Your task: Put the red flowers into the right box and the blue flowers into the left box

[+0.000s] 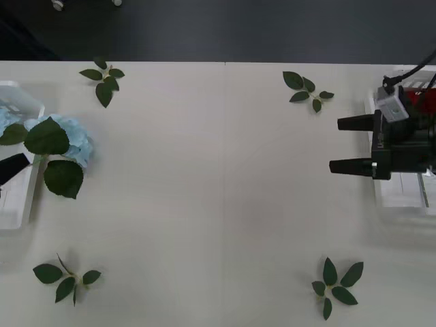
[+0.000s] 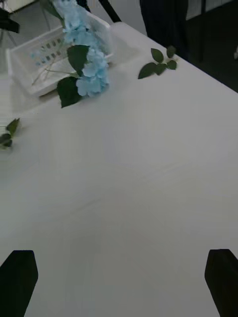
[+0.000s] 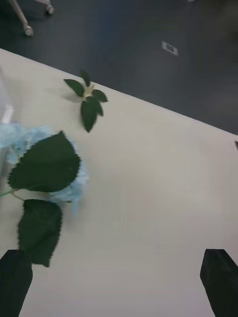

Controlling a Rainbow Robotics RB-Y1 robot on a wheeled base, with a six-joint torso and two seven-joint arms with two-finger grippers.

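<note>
Right gripper jaws apart, red flowers mostly hidden

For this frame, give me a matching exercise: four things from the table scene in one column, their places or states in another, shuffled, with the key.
Things:
1. blue flowers
2. right gripper
3. left box
4. red flowers

Places or states:
A. at the table's left edge
B. open, by the right box
C. spilling over the left box's rim onto the table
D. behind the right gripper, mostly hidden

Pairs: 1-C, 2-B, 3-A, 4-D
</note>
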